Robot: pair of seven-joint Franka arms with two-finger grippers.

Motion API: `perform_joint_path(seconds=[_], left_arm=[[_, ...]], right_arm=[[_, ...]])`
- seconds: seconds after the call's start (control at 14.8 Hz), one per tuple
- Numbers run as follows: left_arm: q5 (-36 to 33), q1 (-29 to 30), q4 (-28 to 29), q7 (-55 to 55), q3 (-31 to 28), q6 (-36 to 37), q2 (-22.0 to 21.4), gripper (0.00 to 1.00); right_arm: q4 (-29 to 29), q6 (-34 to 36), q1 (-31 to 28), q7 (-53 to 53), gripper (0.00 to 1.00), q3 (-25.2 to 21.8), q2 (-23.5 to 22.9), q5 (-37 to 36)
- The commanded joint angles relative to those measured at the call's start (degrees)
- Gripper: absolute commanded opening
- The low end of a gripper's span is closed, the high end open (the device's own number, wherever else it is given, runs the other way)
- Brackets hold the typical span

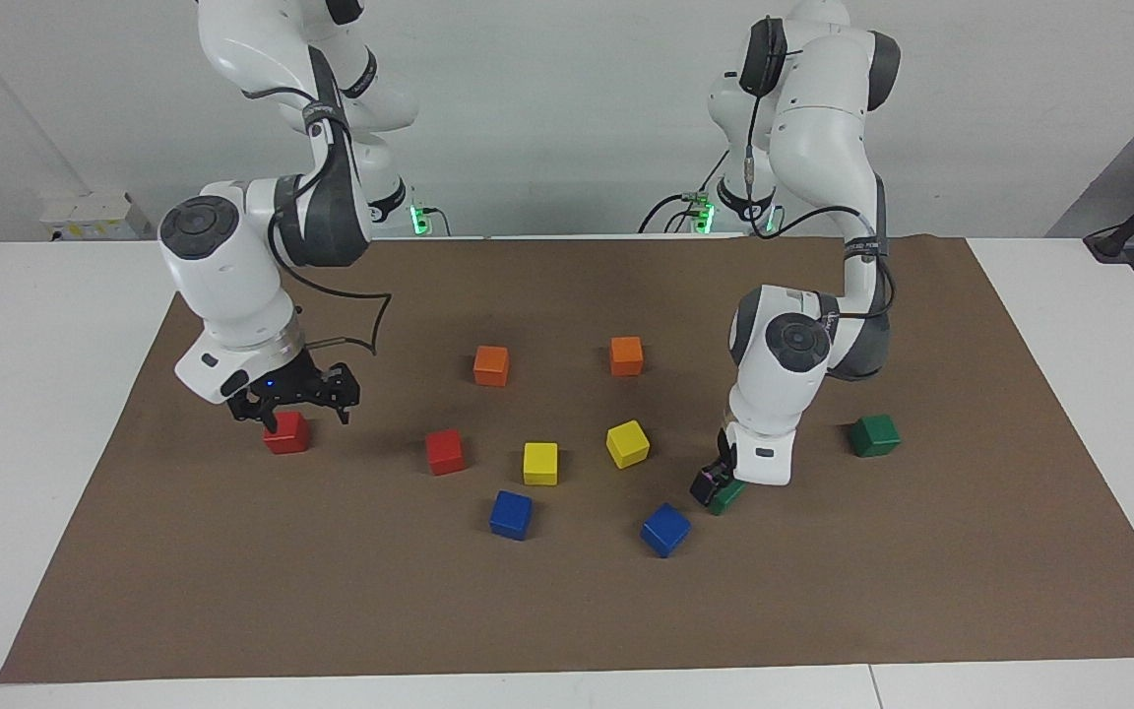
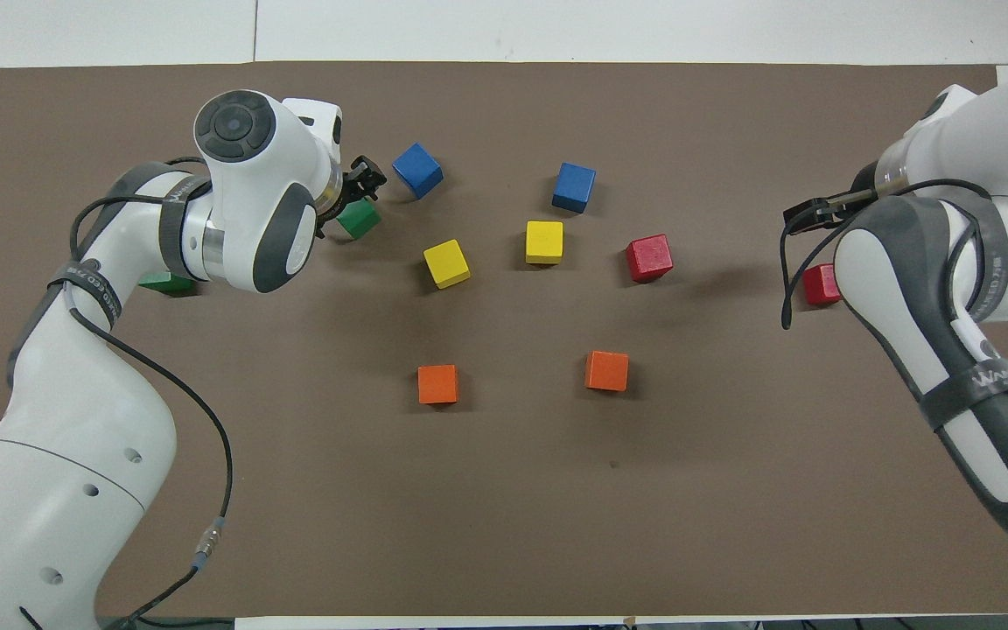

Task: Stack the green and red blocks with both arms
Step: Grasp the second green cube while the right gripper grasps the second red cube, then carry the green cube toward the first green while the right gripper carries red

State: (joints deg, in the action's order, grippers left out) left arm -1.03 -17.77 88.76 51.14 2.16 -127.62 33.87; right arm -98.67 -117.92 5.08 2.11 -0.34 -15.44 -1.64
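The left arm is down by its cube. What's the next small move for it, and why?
Probably close the left end effector on the small glossy dark green cube. It sits low at that cube, open and apparently straddling it, so gripping seems the step before lifting. The right end effector hangs open high up near a small glossy bright red cube.

Both arms reach out over the mat — right end effector [image 1: 296, 404] spread open, left end effector [image 1: 717, 484] pointing down.

No legible text on anything.
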Motion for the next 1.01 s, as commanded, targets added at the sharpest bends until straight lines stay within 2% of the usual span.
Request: perform_joint_path(seconds=[0.0, 0.2, 0.4, 0.61, 0.67, 0.81, 0.94], left_arm=[[-1.08, -0.77, 1.77, 2.37, -0.67, -2.02, -1.09, 1.0], [-1.16, -0.86, 1.77, 4.66, -0.67, -2.46, -1.09, 0.99], [-1.16, -1.65, 2.03, 5.46, -0.67, -2.37, -1.09, 0.88], [-1.16, -1.83, 2.47, 5.63, -0.67, -2.28, -1.35, 0.84], [-1.16, -1.83, 2.56, 5.81, -0.67, -2.2, -1.35, 0.65], [-1.16, -1.83, 2.65, 6.08, -0.67, -1.5, -1.53, 0.01], [-2.82, -1.57, 1.16, 5.73, -0.67, 2.26, -1.61, 0.0]], right_arm=[[2.86, 1.46, 3.08, -2.02, 1.0, 0.08, -1.96, -2.31], [3.48, 1.12, 7.39, -2.54, 1.0, 0.08, -3.63, -2.23], [3.48, -1.43, 9.07, -7.89, 1.0, 0.17, -5.21, -1.62], [3.48, -1.87, 10.73, -10.88, 1.0, 0.34, -6.01, -1.35], [3.4, -2.48, 11.09, -12.11, 1.0, 0.34, -6.36, -1.35], [3.4, -2.93, 11.27, -12.83, 1.0, 0.34, -6.88, -1.26], [3.31, -3.45, 11.44, -13.09, 1.0, 0.43, -6.97, 1.44]])
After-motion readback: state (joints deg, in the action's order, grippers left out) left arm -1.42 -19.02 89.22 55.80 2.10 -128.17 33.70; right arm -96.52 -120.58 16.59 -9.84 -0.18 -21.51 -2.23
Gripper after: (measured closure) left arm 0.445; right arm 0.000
